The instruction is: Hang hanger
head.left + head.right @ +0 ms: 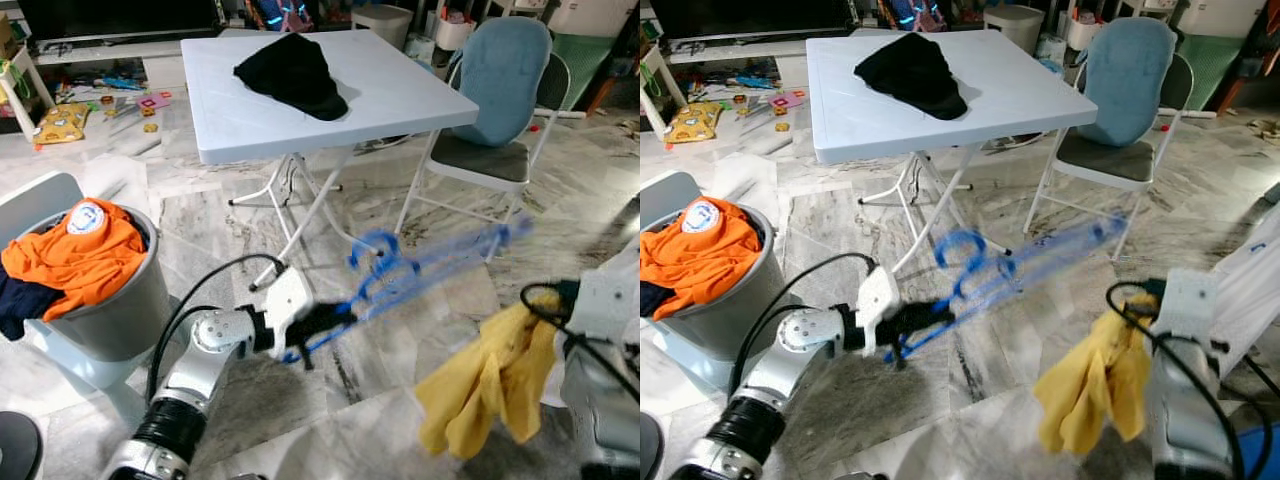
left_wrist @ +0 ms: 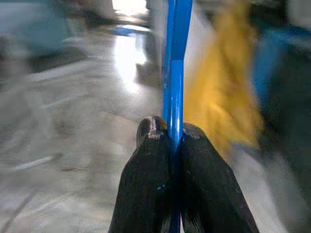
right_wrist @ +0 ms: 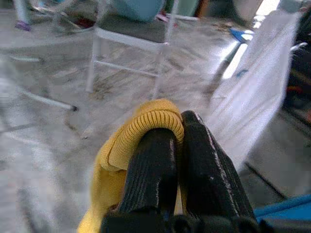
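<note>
A blue plastic hanger (image 1: 430,265) is held in the air over the marble floor, motion-blurred, its hook (image 1: 375,245) pointing up. My left gripper (image 1: 325,320) is shut on the hanger's lower end; in the left wrist view the blue bar (image 2: 174,87) runs out between the closed fingers (image 2: 150,179). A yellow garment (image 1: 485,385) hangs down at the lower right. My right gripper (image 3: 177,128) is shut on its ribbed edge (image 3: 146,126).
A white folding table (image 1: 400,95) with a black cloth (image 1: 295,72) stands ahead. A chair (image 1: 495,110) with a blue cover is to its right. A grey bin (image 1: 120,310) holding orange clothing (image 1: 75,255) stands at the left. Toys litter the far left floor.
</note>
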Controlling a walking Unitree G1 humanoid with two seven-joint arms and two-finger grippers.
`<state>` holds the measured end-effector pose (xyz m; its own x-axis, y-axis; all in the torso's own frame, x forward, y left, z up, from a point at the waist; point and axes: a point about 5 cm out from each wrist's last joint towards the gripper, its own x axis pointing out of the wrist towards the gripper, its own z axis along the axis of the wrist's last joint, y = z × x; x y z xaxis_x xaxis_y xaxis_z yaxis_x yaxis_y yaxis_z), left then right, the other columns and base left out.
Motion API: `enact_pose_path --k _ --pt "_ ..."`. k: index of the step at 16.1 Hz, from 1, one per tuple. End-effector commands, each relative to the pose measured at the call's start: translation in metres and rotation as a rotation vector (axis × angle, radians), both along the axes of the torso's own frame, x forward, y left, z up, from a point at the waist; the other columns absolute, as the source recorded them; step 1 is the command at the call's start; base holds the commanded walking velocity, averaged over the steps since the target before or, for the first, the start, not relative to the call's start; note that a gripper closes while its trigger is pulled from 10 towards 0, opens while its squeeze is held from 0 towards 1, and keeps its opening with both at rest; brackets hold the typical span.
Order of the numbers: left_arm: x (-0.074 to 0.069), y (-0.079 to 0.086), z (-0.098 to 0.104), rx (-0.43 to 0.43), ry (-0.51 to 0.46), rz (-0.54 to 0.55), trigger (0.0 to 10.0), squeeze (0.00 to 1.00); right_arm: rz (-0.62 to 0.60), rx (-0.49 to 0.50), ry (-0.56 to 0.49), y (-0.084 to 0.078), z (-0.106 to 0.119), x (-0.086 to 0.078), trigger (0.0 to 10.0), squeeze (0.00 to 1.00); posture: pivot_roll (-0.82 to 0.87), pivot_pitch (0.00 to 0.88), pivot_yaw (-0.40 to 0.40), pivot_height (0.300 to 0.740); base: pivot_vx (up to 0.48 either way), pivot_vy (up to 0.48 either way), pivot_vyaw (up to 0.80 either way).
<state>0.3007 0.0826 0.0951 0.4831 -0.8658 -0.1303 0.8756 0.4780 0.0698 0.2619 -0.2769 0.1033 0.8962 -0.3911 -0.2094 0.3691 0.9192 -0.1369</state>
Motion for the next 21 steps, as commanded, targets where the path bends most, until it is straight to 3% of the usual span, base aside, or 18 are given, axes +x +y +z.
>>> enact_pose_path --k 1,2,3,6,7,10,17,18,19,20,21 --pt "0.007 0.002 0.007 -0.041 -0.007 0.132 10.0 0.0 0.073 -0.002 -0.136 0.01 0.024 0.004 0.0 0.0 0.01 0.0 -0.07 0.74 0.0 0.0 0.0" --pt "0.008 -0.001 0.006 -0.076 0.051 0.223 10.0 0.0 0.128 0.029 -0.197 0.021 0.029 0.0 0.0 0.0 0.02 0.0 -0.067 0.74 0.0 0.0 0.0" --pt "0.005 -0.004 0.005 -0.082 0.067 0.238 10.0 0.0 0.151 0.036 -0.225 0.026 0.033 -0.001 0.0 0.0 0.02 0.0 -0.065 0.74 0.0 0.0 0.0" --pt "-0.001 -0.009 0.001 -0.049 0.028 0.344 10.0 0.0 0.21 0.045 -0.311 0.042 0.043 -0.005 0.0 0.0 0.01 0.0 -0.054 0.74 0.0 0.0 0.0" --pt "0.001 -0.004 0.0 -0.046 0.046 0.453 10.0 0.0 0.211 0.047 -0.336 0.048 0.045 -0.009 0.0 0.0 0.01 0.0 -0.047 0.74 0.0 0.0 0.0" --pt "0.007 0.008 0.001 -0.07 0.083 0.607 10.0 0.0 0.23 0.051 -0.356 0.059 0.042 -0.018 0.0 0.0 0.01 0.0 -0.043 0.74 0.0 0.0 0.0" --pt "0.012 0.01 0.004 -0.101 0.116 0.642 10.0 0.0 0.281 0.003 -0.376 0.063 0.049 -0.012 0.0 0.0 0.01 0.0 -0.049 0.74 0.215 0.0 0.13" --pt "0.014 0.01 0.004 -0.106 0.117 0.646 10.0 0.0 0.282 0.009 -0.376 0.064 0.049 -0.012 2.0 0.0 0.02 0.0 -0.05 0.74 0.401 0.0 0.65" --pt "0.015 0.011 0.005 -0.113 0.122 0.647 10.0 0.0 0.288 0.009 -0.372 0.064 0.048 -0.011 5.8 0.0 0.02 0.0 -0.051 0.74 0.409 0.0 0.52" --pt "0.015 0.01 0.005 -0.119 0.131 0.643 10.0 0.0 0.29 0.01 -0.368 0.064 0.048 -0.01 8.4 0.0 0.02 0.0 -0.05 0.74 0.435 0.0 0.42" --pt "0.015 0.01 0.005 -0.118 0.132 0.643 10.0 0.0 0.292 0.011 -0.366 0.065 0.048 -0.009 10.0 0.0 0.02 0.0 -0.05 0.74 0.442 0.0 0.0"
